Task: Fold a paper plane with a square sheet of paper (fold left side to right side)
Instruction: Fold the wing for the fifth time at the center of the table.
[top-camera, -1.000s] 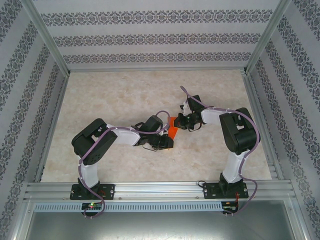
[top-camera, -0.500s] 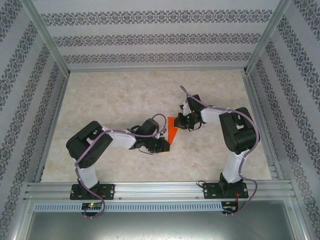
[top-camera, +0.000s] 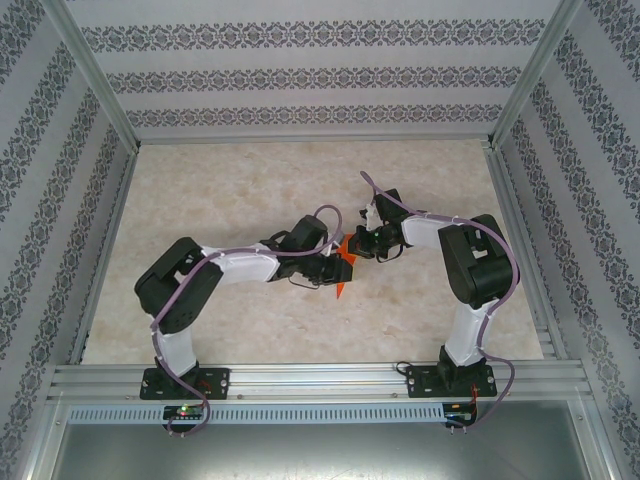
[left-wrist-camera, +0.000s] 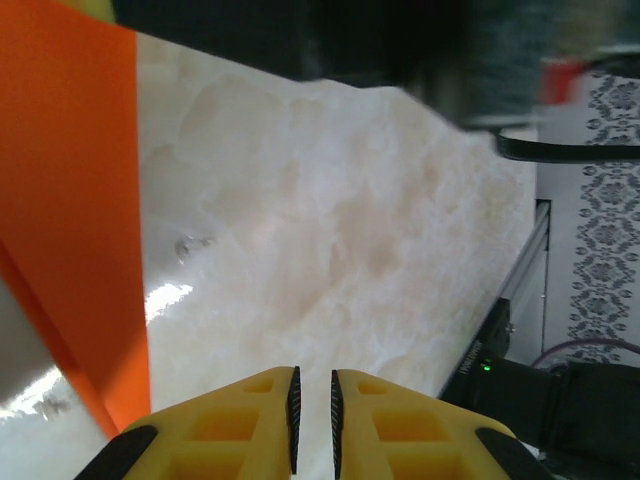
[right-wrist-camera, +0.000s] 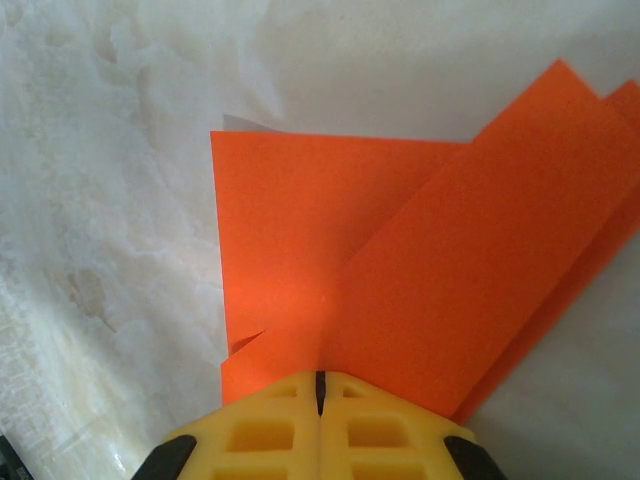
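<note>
Top view: the left arm has swung in over the last second. Its left pincer (top-camera: 340, 268) was on the near side of the orange paper (top-camera: 340, 286), with the kite outline in the open; now it sits over the middle of the paper, and only orange slivers poke out at the far and near ends. The right arm hasn't budged, and the right pincer (top-camera: 358, 245) still pins the far end, mid-bench (top-camera: 230, 190). My read: the left is coming across to push the left flap to the right, and the crease isn't pressed yet. Pose: the left forearm reaches right to centre with the elbow out left. The right arm is folded back with its forearm pointing left, so the two wrists nearly meet. Left wrist cam: the left pincer (left-wrist-camera: 313, 375) has its fingers all but together, a thin slit with nothing in it. The paper (left-wrist-camera: 70, 180) lies off to one side of the tips, apart from them, with bare bench (left-wrist-camera: 330, 230) ahead. Right wrist cam: the right pincer (right-wrist-camera: 320, 378) is clamped on the paper's (right-wrist-camera: 400, 260) edge. Layered flaps fan out ahead of it on the bench (right-wrist-camera: 100, 150), the top one running diagonally, and a small corner sticks out beside the fingers.
</note>
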